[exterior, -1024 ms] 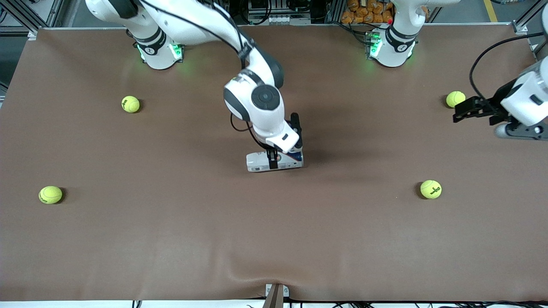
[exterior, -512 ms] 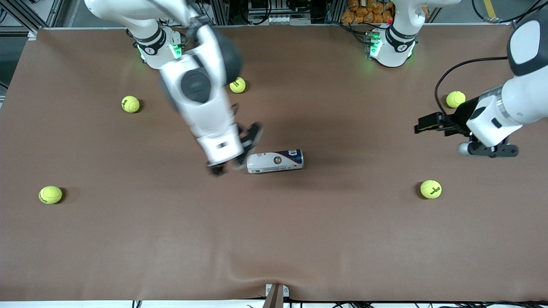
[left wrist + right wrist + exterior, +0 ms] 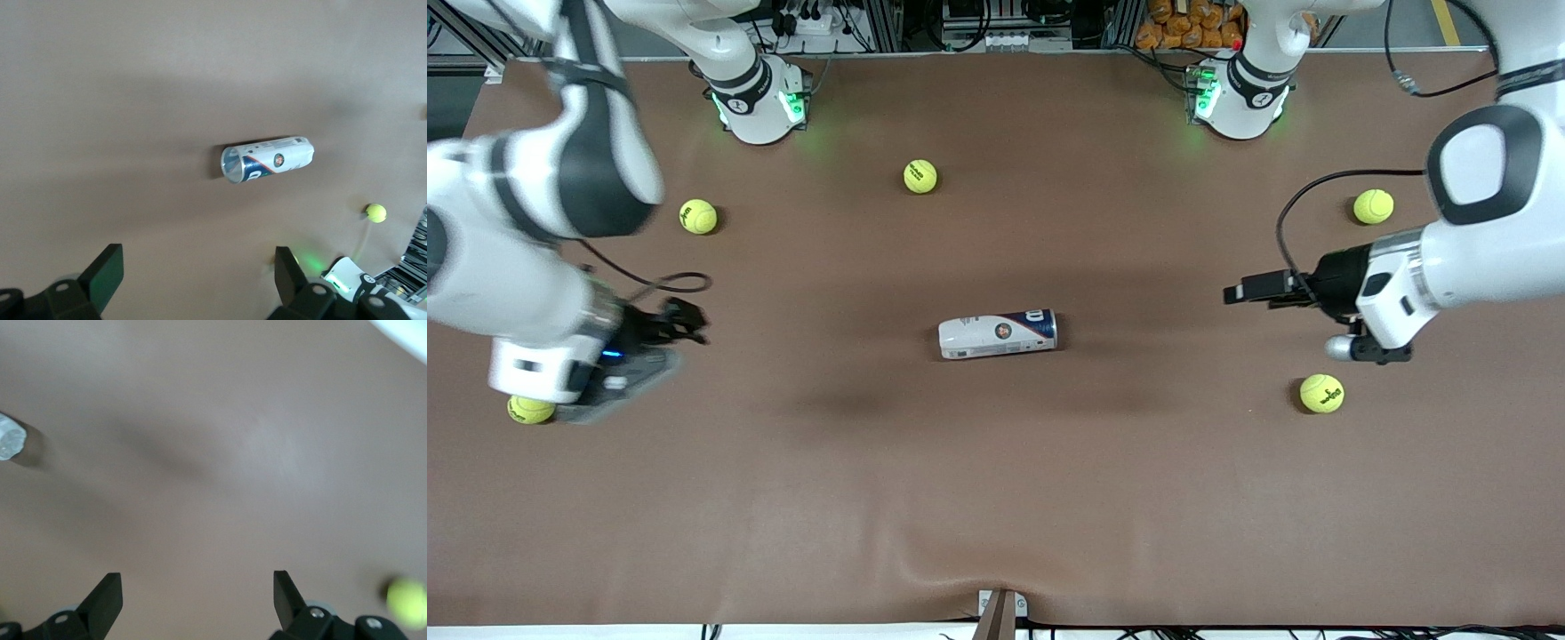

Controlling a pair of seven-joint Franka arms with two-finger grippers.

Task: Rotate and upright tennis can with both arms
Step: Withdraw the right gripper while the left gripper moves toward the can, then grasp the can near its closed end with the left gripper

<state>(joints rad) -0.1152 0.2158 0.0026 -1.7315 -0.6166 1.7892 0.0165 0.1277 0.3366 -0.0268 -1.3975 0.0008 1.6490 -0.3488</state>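
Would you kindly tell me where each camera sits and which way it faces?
Front view: high across the table, facing both arms' bases; the tennis can lies mid-table between the left gripper and right gripper.
Left wrist view: looks past its own open fingers at the can.
Right wrist view: looks past its open fingers at brown table; the can's end shows at its edge.
All three share the can.

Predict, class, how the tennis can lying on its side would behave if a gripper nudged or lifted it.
The tennis can lies on its round side, so a sideways nudge would probably roll it. The left wrist view shows an open, seemingly hollow end, so it is likely light. Its glossy printed wall may slip in a loose pinch. The left gripper and right gripper are both open, away from it.
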